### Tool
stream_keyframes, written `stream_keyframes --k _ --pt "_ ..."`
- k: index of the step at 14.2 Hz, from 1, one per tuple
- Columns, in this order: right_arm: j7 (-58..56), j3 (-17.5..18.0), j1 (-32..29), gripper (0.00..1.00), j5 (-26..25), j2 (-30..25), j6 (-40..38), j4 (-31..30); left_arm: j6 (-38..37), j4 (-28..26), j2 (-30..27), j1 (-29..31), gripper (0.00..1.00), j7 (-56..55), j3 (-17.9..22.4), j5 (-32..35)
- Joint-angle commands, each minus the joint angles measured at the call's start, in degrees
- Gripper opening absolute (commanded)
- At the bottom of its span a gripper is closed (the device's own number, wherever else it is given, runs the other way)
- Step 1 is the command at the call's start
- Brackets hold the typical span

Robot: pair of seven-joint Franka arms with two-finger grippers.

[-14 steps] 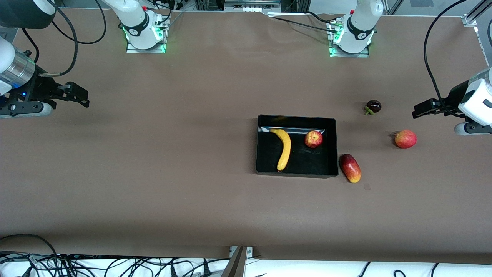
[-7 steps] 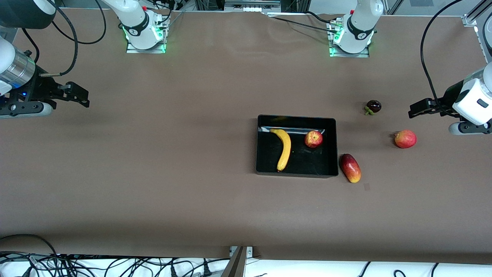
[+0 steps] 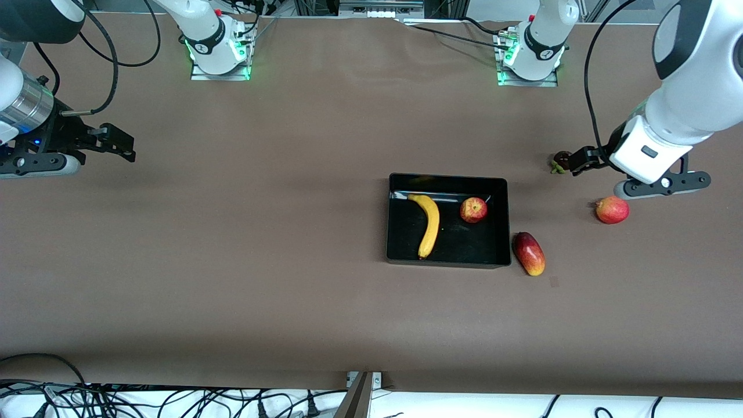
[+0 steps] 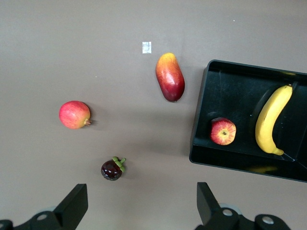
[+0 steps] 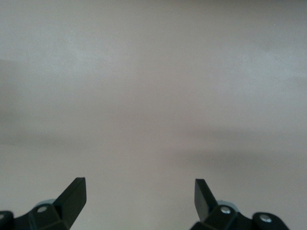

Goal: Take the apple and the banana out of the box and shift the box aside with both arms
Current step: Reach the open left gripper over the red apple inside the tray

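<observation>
Pincers spread and empty, fruit already in the tray.

We see the left pincer [image 3: 574,161] up over the dark purple fruit [image 4: 112,169], fingers wide apart, with the round red fruit [image 3: 612,209] and the mango [image 3: 529,253] on the bench [image 3: 261,232] nearby. Just beside the mango sits the black tray [image 3: 447,259], with the banana [image 3: 428,223] and the apple [image 3: 473,209] lying apart inside it. We find the right pincer [image 3: 119,146] waiting at its own end of the bench, fingers [image 5: 72,194] also wide apart over bare surface.
</observation>
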Motion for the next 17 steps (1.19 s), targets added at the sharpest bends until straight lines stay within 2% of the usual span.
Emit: stream_keyframes --k 1,9,12,17 --pt "0.34 0.39 -0.27 1.00 0.09 -0.03 -0.40 0.73 -0.52 0.47 0.36 3.74 1.00 11.05 0.13 -2.89" --pt "0.17 0.39 -0.27 1.00 0.09 -0.03 -0.31 0.82 2.55 0.47 10.02 3.40 1.00 14.43 0.13 -3.53" --pt "0.34 0.48 -0.18 1.00 0.09 -0.03 -0.31 0.73 7.11 -0.32 12.31 3.58 1.00 13.47 -0.04 -3.79" --pt "0.17 0.39 -0.18 1.00 0.09 0.06 -0.23 0.73 11.08 0.21 15.74 -4.23 1.00 10.65 -0.48 -4.50"
